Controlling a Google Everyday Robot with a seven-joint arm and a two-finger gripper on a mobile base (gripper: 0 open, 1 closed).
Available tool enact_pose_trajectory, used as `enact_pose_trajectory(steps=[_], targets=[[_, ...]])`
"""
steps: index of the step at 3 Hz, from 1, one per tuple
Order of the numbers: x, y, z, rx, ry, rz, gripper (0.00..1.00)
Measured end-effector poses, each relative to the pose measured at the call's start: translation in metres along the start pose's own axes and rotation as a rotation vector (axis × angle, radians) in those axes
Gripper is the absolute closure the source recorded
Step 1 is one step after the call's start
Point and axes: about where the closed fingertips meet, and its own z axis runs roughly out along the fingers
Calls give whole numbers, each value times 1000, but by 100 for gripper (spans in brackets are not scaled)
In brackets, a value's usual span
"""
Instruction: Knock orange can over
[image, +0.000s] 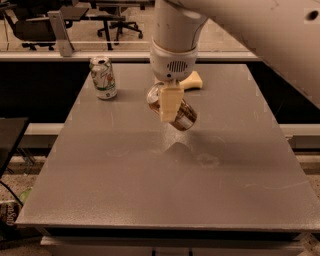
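Note:
The orange can (186, 118) has a shiny copper body and a silver top. It hangs tilted in the air over the middle of the grey table (150, 190), top toward the upper left, and casts a shadow on the table below it. My gripper (169, 111) comes down from the white arm and is shut on the can. One cream finger (169, 102) crosses the can's front; the other finger is hidden behind the can.
A white-and-green can (103, 77) stands upright at the table's back left. A pale yellow object (193, 80) lies at the back, partly behind the arm. Office chairs and a ledge lie beyond the far edge.

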Motion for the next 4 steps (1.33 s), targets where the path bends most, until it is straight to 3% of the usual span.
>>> enact_pose_trajectory(steps=[1,2,4], targets=[[13,2,18,1,77,-59,75],[20,4,25,-10,91,-79,51],[22,17,31,-79,44,-164,6]])
